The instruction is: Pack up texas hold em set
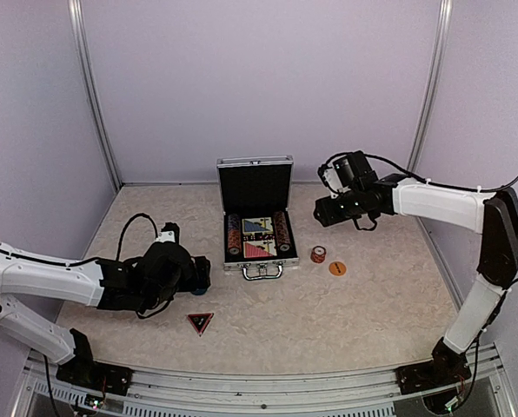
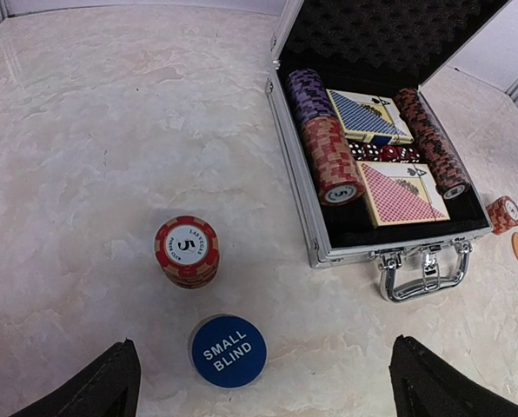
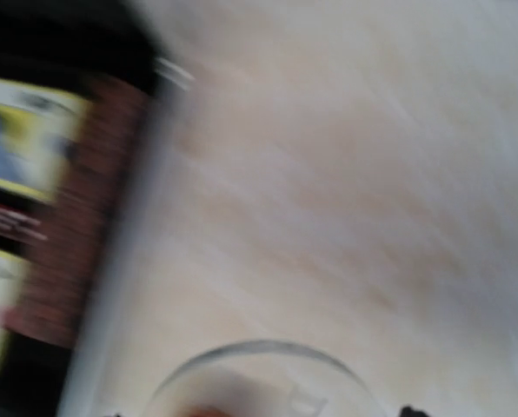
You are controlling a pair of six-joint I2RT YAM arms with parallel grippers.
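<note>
Left wrist view first. Shows the left gripper (image 2: 263,378) spread wide, pinching nothing, hanging over the table (image 2: 85,130). Just ahead of the fingers (image 2: 102,387): a blue SMALL BLIND button (image 2: 229,351) lying flat, then a short stack of red chips (image 2: 187,252) marked 5 just beyond it, not quite touching. Further out to the right, the open aluminium case (image 2: 292,174), lid up, handle (image 2: 424,269) facing the arm bases.

Progress-wise, looks most of the way there. Already tucked into the black lining: a purple chip row (image 2: 307,91) and a red chip row (image 2: 330,161) on the left, a darker chip row (image 2: 428,139) on the right, blue deck (image 2: 368,117) and red deck (image 2: 398,193) in the middle, red dice (image 2: 385,153) between them. Still loose: that button and the 5 stack left of the case, another small chip stack (image 1: 318,254) and an orange button (image 1: 337,268) just right of it, plus the red triangle (image 1: 200,323) nearer the bases. Lid not yet shut either.

As for the right gripper (image 1: 322,214), up beside the lid, beyond the loose chips on that side. Can't tell spread or pinched: right wrist view totally smeared, only the case's edge, cards and chips, bare table and a clear round disc between the fingers readable.

Guessing the blue button or the 5 stack as the left side's next grab, both lined up roughly between those fingers.
</note>
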